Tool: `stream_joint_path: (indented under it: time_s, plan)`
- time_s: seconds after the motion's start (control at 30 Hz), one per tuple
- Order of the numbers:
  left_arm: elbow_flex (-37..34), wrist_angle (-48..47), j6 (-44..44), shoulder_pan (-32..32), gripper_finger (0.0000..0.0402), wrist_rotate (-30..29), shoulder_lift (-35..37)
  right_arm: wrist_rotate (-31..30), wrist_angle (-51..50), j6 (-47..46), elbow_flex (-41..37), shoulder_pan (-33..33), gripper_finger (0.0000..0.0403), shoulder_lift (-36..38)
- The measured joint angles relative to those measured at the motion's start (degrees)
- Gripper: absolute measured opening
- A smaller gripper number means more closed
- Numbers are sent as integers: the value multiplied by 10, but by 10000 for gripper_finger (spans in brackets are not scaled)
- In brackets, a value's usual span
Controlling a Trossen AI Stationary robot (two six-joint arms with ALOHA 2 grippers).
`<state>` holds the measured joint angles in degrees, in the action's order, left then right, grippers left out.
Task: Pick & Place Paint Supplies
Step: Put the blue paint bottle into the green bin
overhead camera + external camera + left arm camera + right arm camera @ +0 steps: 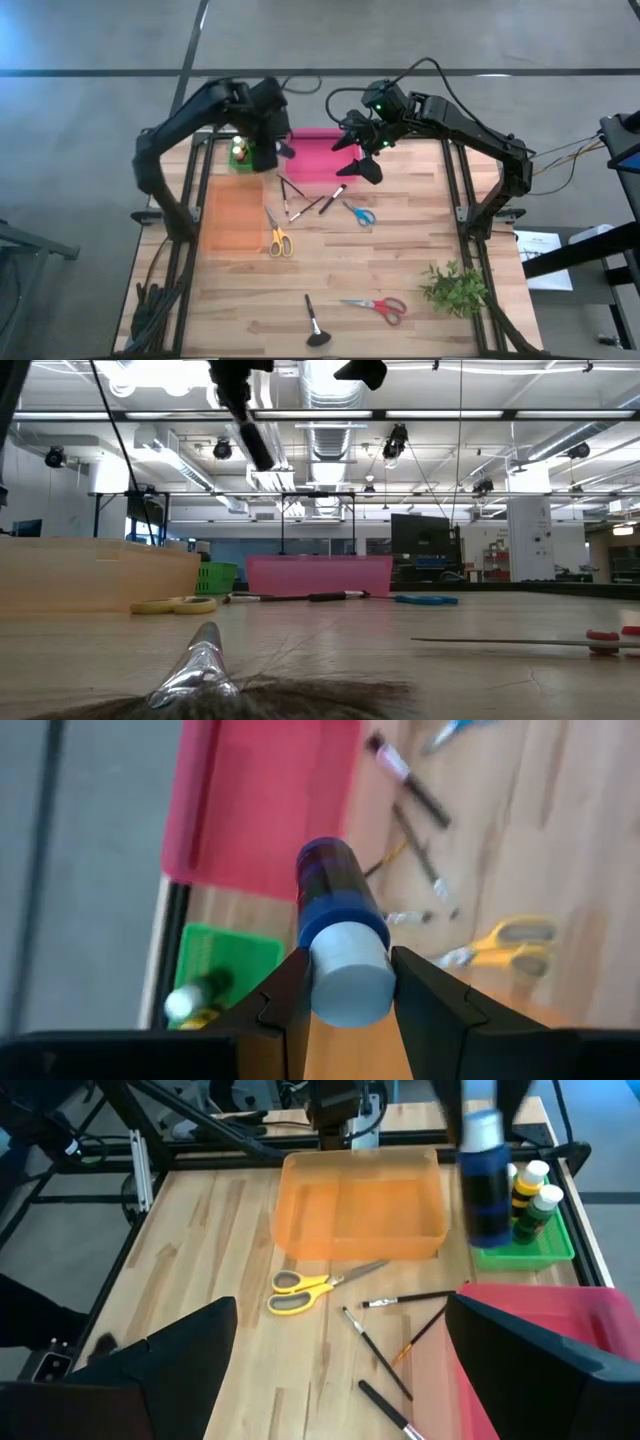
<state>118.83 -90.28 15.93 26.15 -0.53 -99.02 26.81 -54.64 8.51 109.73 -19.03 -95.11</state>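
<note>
The left gripper (348, 995) clamps a dark blue paint bottle (340, 935) at upper centre-left of the high view, just beside the green tray (240, 155). It should lower the bottle upright between the standing bottles (avoid tipping them). The right gripper (362, 150) hovers open nearby.

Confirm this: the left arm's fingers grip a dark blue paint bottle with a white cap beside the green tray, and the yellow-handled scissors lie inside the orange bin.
One error: the yellow-handled scissors lie on the wooden table beside the orange bin, not inside it, as the high view shows. The left gripper does hold the dark blue, white-capped paint bottle beside the green tray.
</note>
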Motion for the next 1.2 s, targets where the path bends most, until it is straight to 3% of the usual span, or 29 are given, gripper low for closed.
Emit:
stream_joint_path:
  time_s: [0.13, 0.37, 0.87, 1.2]
  plan:
    - [41, 2, -38, 43, 120, 42, -47, 0, -11, -7, 0, 0, 356, 0]
    - [33, 3, -66, 96, 120, 42, -73, 0, -32, -4, 0, 0, 356, 0]
    - [-112, 2, -123, 163, 120, 28, -69, 1, -31, 9, 0, 0, 356, 0]
    - [-164, 2, -135, 204, 120, 19, -69, 1, -19, 13, -1, 0, 356, -2]
